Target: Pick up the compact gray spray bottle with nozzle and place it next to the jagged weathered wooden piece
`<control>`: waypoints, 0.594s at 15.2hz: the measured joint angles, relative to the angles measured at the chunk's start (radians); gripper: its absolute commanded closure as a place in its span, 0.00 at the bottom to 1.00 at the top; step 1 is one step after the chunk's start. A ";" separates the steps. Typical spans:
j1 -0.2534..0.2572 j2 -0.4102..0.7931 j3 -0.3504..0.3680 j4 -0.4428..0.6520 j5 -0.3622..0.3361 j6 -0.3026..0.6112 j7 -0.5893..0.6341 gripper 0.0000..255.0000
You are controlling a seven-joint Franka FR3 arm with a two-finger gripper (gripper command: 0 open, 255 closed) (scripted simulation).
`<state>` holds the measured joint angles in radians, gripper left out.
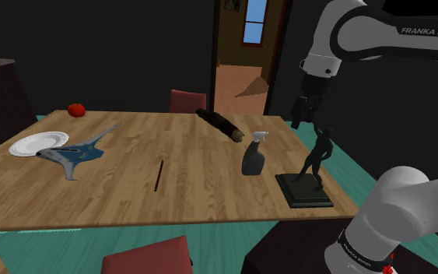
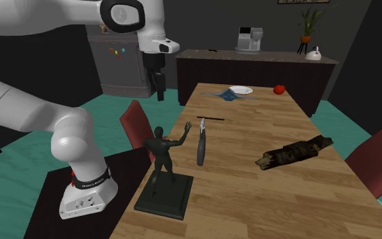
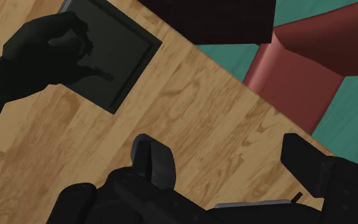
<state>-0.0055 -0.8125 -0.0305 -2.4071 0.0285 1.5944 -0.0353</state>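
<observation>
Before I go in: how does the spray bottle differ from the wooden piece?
The spray bottle stands upright; the wooden piece lies flat. The spray bottle is smooth dark gray with a paler nozzle; the wooden piece is rough, mottled brown, with jagged ends. The wooden piece is longer than the spray bottle is tall. Both rest on the table, apart from each other.

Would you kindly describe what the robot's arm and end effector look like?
The arm has rounded white links with dark joints and FRANKA EMIKA lettering on one link; a black band rings its lowest link. The end effector is all black, with two blocky fingers.
</observation>
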 measured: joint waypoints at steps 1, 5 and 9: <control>0.000 0.000 0.000 0.000 0.000 0.000 0.000 0.00; 0.022 -0.027 -0.081 -0.111 -0.025 0.141 -0.150 0.00; 0.050 -0.032 -0.208 -0.235 -0.056 0.333 -0.364 0.00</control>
<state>0.0448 -0.8440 -0.2381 -2.6418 -0.0274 1.9278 -0.3992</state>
